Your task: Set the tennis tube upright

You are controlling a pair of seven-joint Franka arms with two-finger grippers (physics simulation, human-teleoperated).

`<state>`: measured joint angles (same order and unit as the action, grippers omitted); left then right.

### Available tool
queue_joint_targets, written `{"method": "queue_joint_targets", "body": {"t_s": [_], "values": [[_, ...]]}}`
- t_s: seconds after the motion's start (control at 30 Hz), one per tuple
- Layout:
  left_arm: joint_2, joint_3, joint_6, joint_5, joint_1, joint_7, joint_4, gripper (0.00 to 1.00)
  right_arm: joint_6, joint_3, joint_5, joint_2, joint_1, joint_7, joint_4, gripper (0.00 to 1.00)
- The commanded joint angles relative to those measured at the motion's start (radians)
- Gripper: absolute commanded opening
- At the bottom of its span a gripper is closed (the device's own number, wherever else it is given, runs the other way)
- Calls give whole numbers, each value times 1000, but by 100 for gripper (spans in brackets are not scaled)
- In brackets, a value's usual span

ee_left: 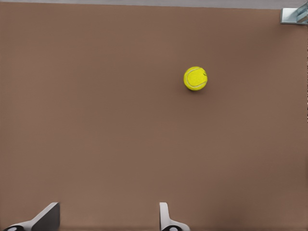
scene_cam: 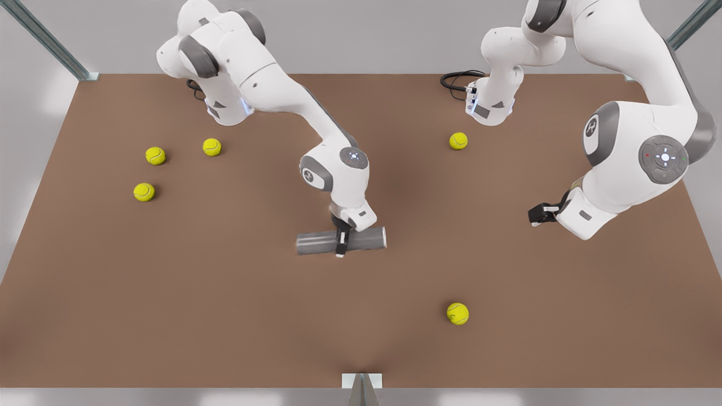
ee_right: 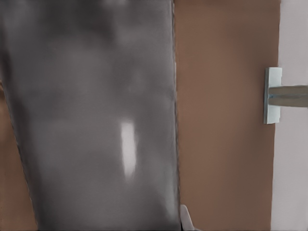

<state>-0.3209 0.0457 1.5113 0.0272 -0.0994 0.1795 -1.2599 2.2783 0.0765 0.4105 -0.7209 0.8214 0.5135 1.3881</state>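
The tennis tube (scene_cam: 316, 243) is a grey metallic cylinder held on its side in the air above the middle of the brown table. My right gripper (scene_cam: 340, 243) comes down from the arm on the front view's left and is shut on the tube around its middle. In the right wrist view the tube (ee_right: 96, 120) runs close under the camera, with one fingertip (ee_right: 185, 220) at its side. My left gripper (scene_cam: 540, 213) waits on the front view's right, away from the tube. It is open (ee_left: 106, 219) over bare table.
Three tennis balls (scene_cam: 155, 155) (scene_cam: 211, 146) (scene_cam: 144, 192) lie at the front view's left. Another ball (scene_cam: 458, 140) is at the back and one (scene_cam: 457, 313) (ee_left: 195, 78) is near the front edge. A metal bracket (scene_cam: 361, 381) stands at the front edge.
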Motion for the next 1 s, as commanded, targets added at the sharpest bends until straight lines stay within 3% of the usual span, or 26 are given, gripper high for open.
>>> {"method": "queue_joint_targets", "body": {"t_s": [0.0, 0.2, 0.67, 0.7, 0.73, 0.97], "values": [[0, 0, 0, 0, -11, 43, 0, 100, 1, 0, -45, -49, 41, -50, -61, 66], [-1, 0, -2, -1, -29, 67, 0, 100, -10, 0, -323, -141, 81, -92, -129, 66], [-7, -1, 7, 10, -33, 86, 0, 100, 7, -1, -323, -235, 148, -86, -198, 66], [-7, -1, 7, 8, -33, 86, 0, 100, 7, -4, -325, -235, 156, -87, -198, 79], [-7, -1, 7, 10, -33, 87, 0, 100, 12, -4, -325, -236, 156, -86, -198, 100], [-6, 0, 6, 2, -37, 190, 2, 100, 23, -4, -325, -239, 156, -84, -202, 100]]}}
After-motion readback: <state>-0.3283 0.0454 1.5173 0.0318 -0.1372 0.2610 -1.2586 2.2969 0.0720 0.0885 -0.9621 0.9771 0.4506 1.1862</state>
